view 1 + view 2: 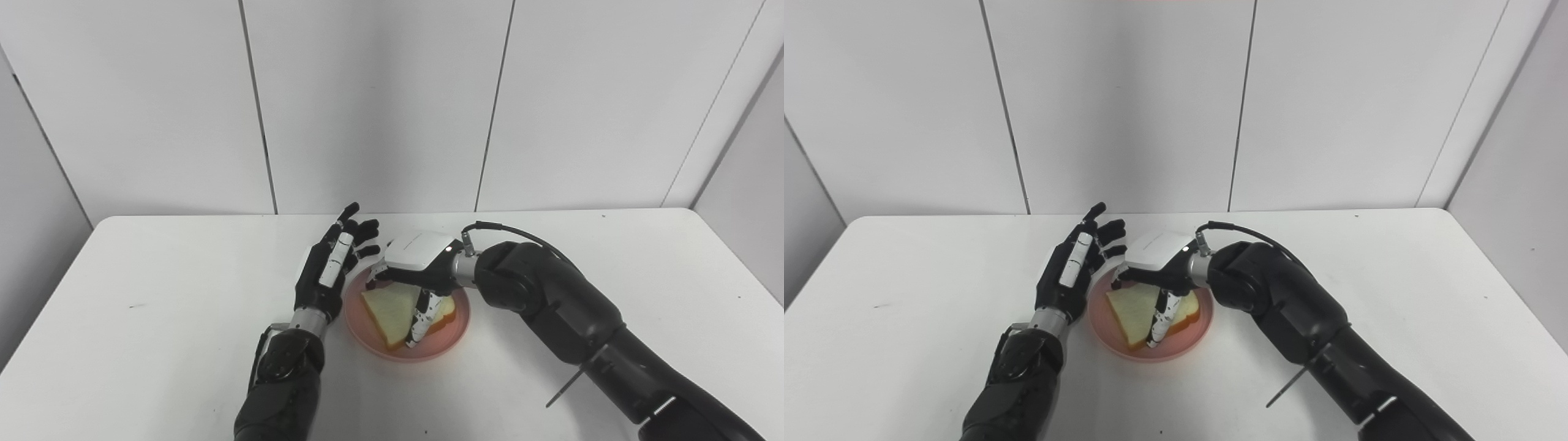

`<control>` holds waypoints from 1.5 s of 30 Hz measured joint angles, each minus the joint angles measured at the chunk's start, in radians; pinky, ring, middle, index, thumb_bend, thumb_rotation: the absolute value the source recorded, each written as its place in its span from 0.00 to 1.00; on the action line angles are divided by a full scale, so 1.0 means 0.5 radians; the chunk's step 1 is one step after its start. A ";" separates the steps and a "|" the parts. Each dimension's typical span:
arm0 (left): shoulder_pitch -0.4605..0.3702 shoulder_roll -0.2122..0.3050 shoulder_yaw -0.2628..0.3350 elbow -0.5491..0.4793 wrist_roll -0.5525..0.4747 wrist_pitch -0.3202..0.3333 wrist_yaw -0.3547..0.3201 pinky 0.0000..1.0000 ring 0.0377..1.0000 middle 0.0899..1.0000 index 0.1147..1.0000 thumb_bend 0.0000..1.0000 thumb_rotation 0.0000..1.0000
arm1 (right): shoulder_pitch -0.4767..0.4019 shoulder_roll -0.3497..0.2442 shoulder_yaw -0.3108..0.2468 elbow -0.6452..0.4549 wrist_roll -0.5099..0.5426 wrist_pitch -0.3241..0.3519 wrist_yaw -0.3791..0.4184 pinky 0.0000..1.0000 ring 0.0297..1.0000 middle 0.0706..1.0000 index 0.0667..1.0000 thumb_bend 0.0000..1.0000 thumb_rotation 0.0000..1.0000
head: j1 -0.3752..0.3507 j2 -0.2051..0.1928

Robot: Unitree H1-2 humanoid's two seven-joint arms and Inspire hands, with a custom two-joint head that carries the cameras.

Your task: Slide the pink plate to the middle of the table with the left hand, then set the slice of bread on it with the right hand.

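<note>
We find the slice of bread (387,313) lying flat in the pink plate (456,331), which sits near the middle of the white desk (153,288). The right hand (416,269) hangs directly over the bread, palm down, its white back facing up; the thumb reaches down across the right part of the slice to its near edge, and the dark fingers (375,278) curl down at the far rim of the plate. Whether it is gripping the bread or only resting against it we cannot tell: the palm hides the contact. The left hand (331,263) stands edge-on just beside the left rim of the plate, fingers spread and pointing up and away, holding nothing; we cannot tell if its heel touches the rim. The right eye view shows more bare plate rim at the near left, between the left wrist and the bread (1129,313), while the left eye view shows more of the rim on the right side, beneath the right wrist. Neither view opens the underside of the right palm. The bread is pale, cream-white on its face with a golden-brown crust along its near and right edges, roughly square, turned so a corner points toward us. The plate is a shallow round dish, salmon pink, plain.
</note>
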State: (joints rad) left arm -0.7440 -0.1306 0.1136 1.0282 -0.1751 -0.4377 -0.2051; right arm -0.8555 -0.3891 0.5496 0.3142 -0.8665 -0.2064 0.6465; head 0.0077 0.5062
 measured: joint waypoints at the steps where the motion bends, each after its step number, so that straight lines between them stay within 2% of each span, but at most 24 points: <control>1: 0.000 -0.001 0.000 0.000 0.000 0.000 0.000 0.71 0.79 0.72 0.85 0.90 0.70 | 0.004 -0.006 -0.004 -0.029 -0.005 0.010 0.010 1.00 0.90 0.87 0.78 1.00 0.46 | -0.003 0.000; 6: 0.000 -0.001 0.000 0.001 0.000 0.000 0.000 0.71 0.80 0.76 0.86 0.91 0.71 | 0.024 -0.044 -0.103 -0.191 0.024 0.024 0.022 0.98 0.89 0.84 0.76 1.00 0.47 | -0.006 0.003; 9: 0.000 -0.001 0.001 0.002 0.000 -0.001 0.000 0.70 0.81 0.78 0.86 0.90 0.71 | 0.062 -0.080 -0.207 -0.312 0.083 0.024 -0.021 0.87 0.82 0.79 0.73 0.98 0.58 | -0.009 0.003; 10: 0.000 -0.001 0.002 0.002 0.000 -0.001 0.000 0.70 0.81 0.78 0.85 0.90 0.70 | 0.083 -0.091 -0.249 -0.333 0.099 0.022 -0.079 0.83 0.80 0.78 0.72 0.93 0.62 | -0.009 0.003; 12: 0.001 0.000 0.007 0.000 0.000 -0.001 0.003 0.71 0.81 0.78 0.85 0.90 0.70 | 0.133 -0.096 -0.333 -0.351 0.157 0.020 -0.182 0.80 0.79 0.77 0.72 0.90 0.65 | -0.012 0.003; 13: 0.001 -0.001 0.011 -0.001 -0.001 -0.001 0.007 0.72 0.82 0.79 0.85 0.91 0.69 | 0.168 -0.095 -0.380 -0.362 0.191 0.019 -0.243 0.74 0.78 0.77 0.73 0.89 0.69 | -0.012 0.003; 15: 0.000 -0.001 0.018 0.000 -0.001 -0.001 0.017 0.73 0.83 0.81 0.84 0.92 0.69 | 0.225 -0.090 -0.453 -0.363 0.251 0.018 -0.331 0.71 0.77 0.77 0.74 0.89 0.72 | -0.015 0.000; 17: 0.001 0.000 0.021 0.000 -0.001 -0.001 0.020 0.76 0.85 0.85 0.85 0.94 0.71 | 0.274 -0.082 -0.493 -0.342 0.301 0.015 -0.416 0.69 0.77 0.77 0.75 0.83 0.75 | -0.015 0.000; 19: 0.002 0.002 0.021 -0.002 0.001 -0.001 0.031 0.77 0.86 0.88 0.86 0.95 0.72 | 0.307 -0.042 -0.569 -0.236 0.395 -0.021 -0.549 0.70 0.77 0.77 0.74 0.80 0.74 | -0.015 0.000; 22: 0.009 -0.001 0.019 -0.025 0.004 -0.002 0.071 0.79 0.88 0.92 0.86 0.94 0.73 | 0.353 0.030 -0.687 -0.057 0.533 -0.051 -0.763 0.69 0.77 0.78 0.76 0.78 0.80 | -0.015 0.003; 26: 0.027 -0.001 0.013 -0.066 0.015 -0.004 0.119 0.83 0.90 0.94 0.86 0.94 0.75 | 0.440 0.138 -0.834 0.117 0.738 -0.072 -0.951 0.66 0.76 0.77 0.74 0.80 0.82 | -0.021 0.009; 28: 0.033 -0.001 0.010 -0.080 0.029 -0.004 0.152 0.84 0.90 0.93 0.85 0.93 0.77 | 0.476 0.217 -0.940 0.209 0.865 -0.079 -1.076 0.66 0.72 0.72 0.70 0.75 0.81 | -0.022 0.009; 31: 0.057 -0.003 0.001 -0.140 0.046 -0.004 0.189 0.84 0.90 0.93 0.85 0.95 0.78 | 0.517 0.355 -1.121 0.326 1.108 -0.079 -1.232 0.69 0.72 0.72 0.70 0.70 0.82 | -0.031 0.012; 34: 0.078 -0.004 -0.017 -0.192 0.063 0.009 0.237 0.84 0.90 0.92 0.85 0.95 0.79 | 0.541 0.456 -1.244 0.361 1.369 -0.074 -1.249 0.68 0.72 0.74 0.73 0.65 0.81 | -0.028 0.009; 36: 0.095 -0.009 -0.035 -0.230 0.089 0.038 0.275 0.83 0.90 0.92 0.85 0.95 0.80 | 0.541 0.509 -1.311 0.377 1.512 -0.054 -1.256 0.71 0.74 0.76 0.74 0.67 0.82 | -0.028 0.009; 39: 0.125 -0.018 -0.062 -0.288 0.113 0.091 0.342 0.84 0.90 0.93 0.85 0.95 0.82 | 0.542 0.549 -1.356 0.376 1.674 0.040 -1.243 0.75 0.76 0.78 0.75 0.67 0.83 | -0.025 0.009; 41: 0.143 -0.020 -0.083 -0.330 0.160 0.149 0.407 0.84 0.90 0.93 0.88 0.96 0.84 | 0.543 0.574 -1.381 0.369 1.772 0.120 -1.241 0.79 0.79 0.79 0.77 0.63 0.86 | -0.028 0.009; 45: 0.195 -0.030 -0.095 -0.446 0.232 0.272 0.528 0.85 0.91 0.94 0.88 0.97 0.84 | 0.554 0.610 -1.407 0.306 1.869 0.264 -1.276 0.79 0.81 0.82 0.80 0.54 0.95 | -0.031 0.015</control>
State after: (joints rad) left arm -0.6466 -0.1455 0.0660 0.8054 -0.0593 -0.3017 0.0588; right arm -0.5784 -0.0843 -0.1541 0.4672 0.0682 -0.0744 0.0084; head -0.0077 0.5139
